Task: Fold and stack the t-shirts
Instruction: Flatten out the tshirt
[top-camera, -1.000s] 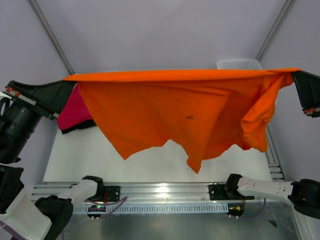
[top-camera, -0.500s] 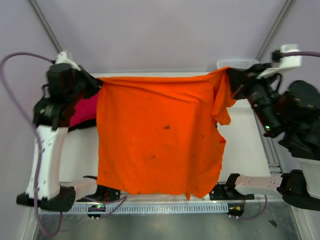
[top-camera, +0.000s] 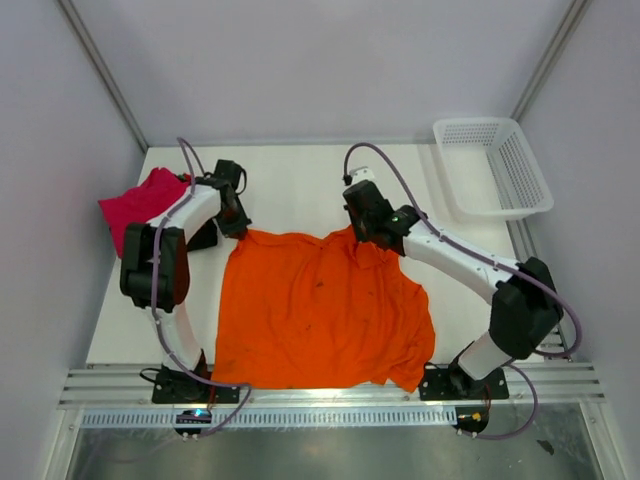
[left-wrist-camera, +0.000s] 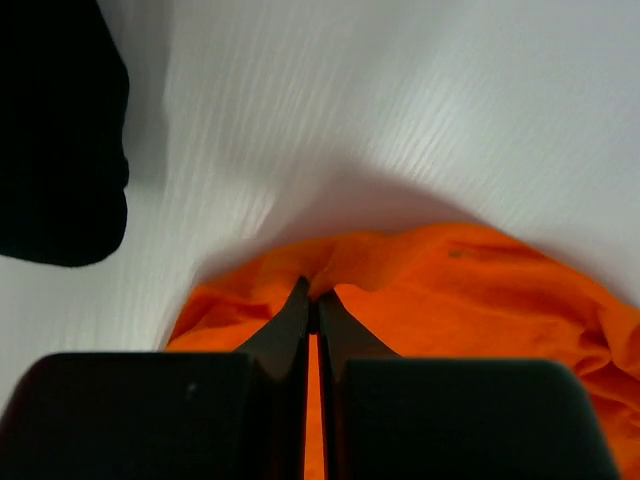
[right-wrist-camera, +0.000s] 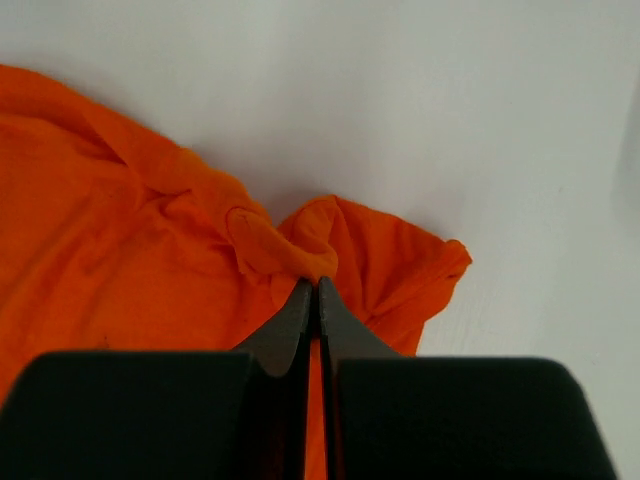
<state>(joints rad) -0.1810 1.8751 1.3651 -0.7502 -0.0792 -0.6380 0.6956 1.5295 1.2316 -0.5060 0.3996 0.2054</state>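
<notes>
A ribbed aluminium rail (top-camera: 330, 385) runs along the near edge of the white, matte worktop (top-camera: 300, 180). Mostly beyond it lies the orange t-shirt (top-camera: 320, 310), soft plain cloth spread nearly flat in a rough rectangle. Its near hem lies over the rail, the surface shows shallow wrinkles and a few small dark specks, and its near right corner is curled.

At the shirt's far edge both arms reach down to the cloth. The left hand (top-camera: 240, 228) sits on the far left corner. In the left wrist view its black, tapered fingers (left-wrist-camera: 300, 310) are pressed together, with the orange edge puckered up around their tips. The right hand (top-camera: 358, 238) is near the far right corner. In the right wrist view it is (right-wrist-camera: 317, 285) closed too, pinching a small bunched fold where the cloth gathers into rounded lobes. From each hand the rest of the shirt lies nearward, mostly on the worktop.

To the left, past the left arm, the magenta-pink t-shirt (top-camera: 140, 200) lies crumpled in a heap near the worktop's left edge. A black mass (left-wrist-camera: 55, 130) fills the upper left of the left wrist view; I cannot tell whether it is cloth. At the far right corner stands a white plastic mesh basket (top-camera: 478, 123), rectangular with rounded corners, well apart from the shirts.
</notes>
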